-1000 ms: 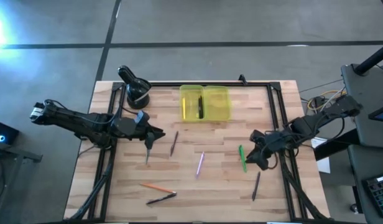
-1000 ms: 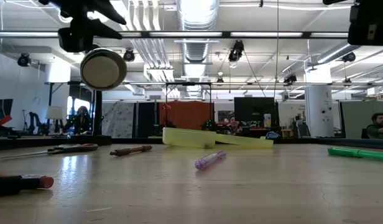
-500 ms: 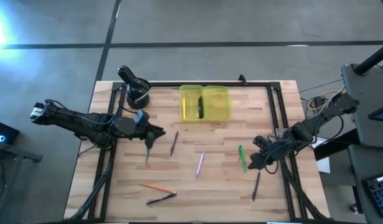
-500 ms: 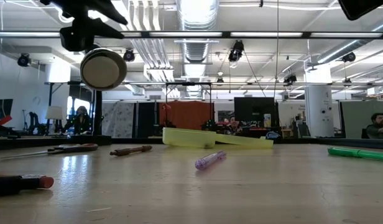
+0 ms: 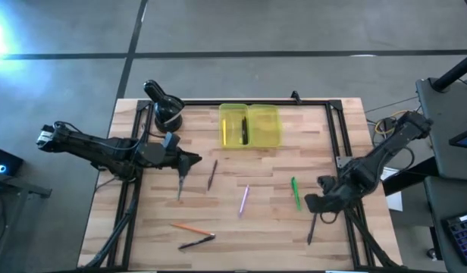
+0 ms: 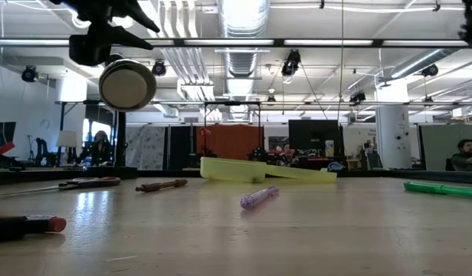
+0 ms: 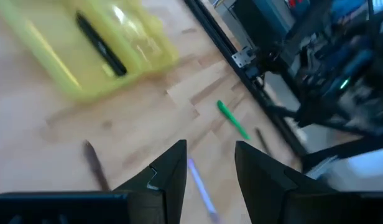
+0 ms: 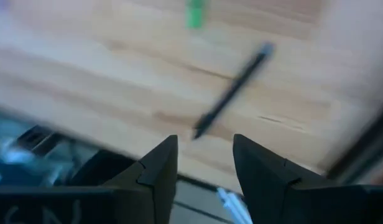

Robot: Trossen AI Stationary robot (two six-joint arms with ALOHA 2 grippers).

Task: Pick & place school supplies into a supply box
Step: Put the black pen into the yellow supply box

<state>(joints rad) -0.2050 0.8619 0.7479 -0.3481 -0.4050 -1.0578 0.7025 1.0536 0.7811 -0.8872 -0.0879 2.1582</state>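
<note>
I have the right hand (image 5: pixel 315 205) released, hovering near the surface's (image 5: pixel 264 227) right edge above a thin black pen (image 5: pixel 311 227). The left hand (image 5: pixel 189 160), also released, waits near the left edge. The translucent yellow plastic supply box (image 5: pixel 251 126) lies open at the far edge.

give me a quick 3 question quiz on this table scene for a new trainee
1. True or false: the yellow supply box already holds a dark pen.
2. Which item lies nearest the right hand?
A. the orange pencil
B. the black pen
C. the purple pen
3. Fill in: the left hand is ____, holding nothing.

Key:
1. True; one dark pen lies in the box's left half.
2. B; the black pen lies just in front of the right hand, beside the green marker.
3. Open; its fingers stand apart with the purple pen showing on the table between them.
</note>
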